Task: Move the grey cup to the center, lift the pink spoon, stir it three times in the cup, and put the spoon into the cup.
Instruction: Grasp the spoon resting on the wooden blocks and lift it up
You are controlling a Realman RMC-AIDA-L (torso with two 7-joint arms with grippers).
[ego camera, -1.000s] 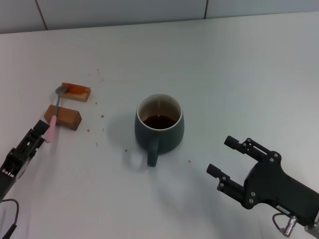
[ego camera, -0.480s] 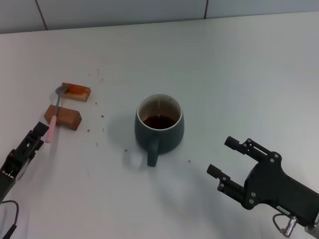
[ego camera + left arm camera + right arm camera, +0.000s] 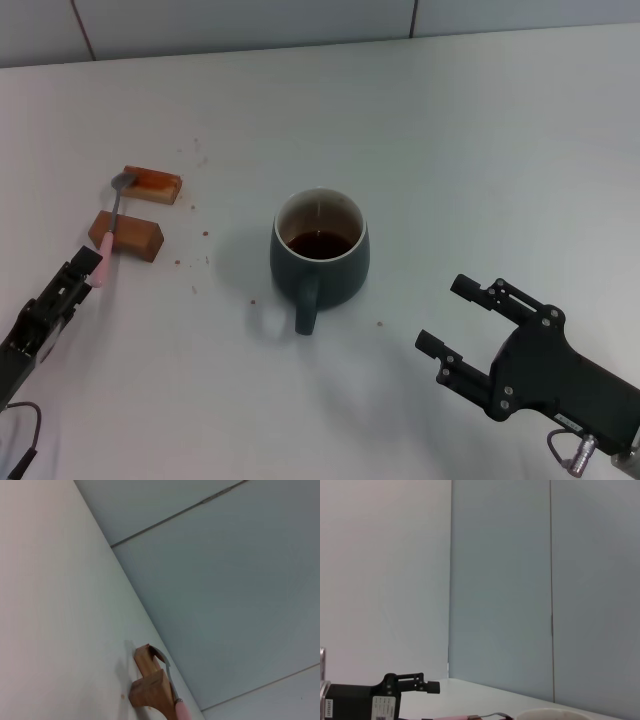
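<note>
The grey cup [image 3: 320,262] stands upright in the middle of the table, with dark liquid inside and its handle toward me. Its pale rim shows in the right wrist view [image 3: 555,714]. The pink spoon [image 3: 104,243] lies across two brown blocks [image 3: 127,236] at the left, with its metal bowl on the far block; it also shows in the left wrist view [image 3: 181,710]. My left gripper [image 3: 88,263] is low at the near end of the pink handle. My right gripper [image 3: 447,315] is open and empty, to the front right of the cup.
The second brown block [image 3: 154,184] lies behind the first. Small brown crumbs [image 3: 195,262] dot the table between the blocks and the cup. A wall rises along the table's far edge [image 3: 300,45].
My left gripper has shifted slightly by the spoon's handle end. The spoon, the cup and my right arm have not moved.
</note>
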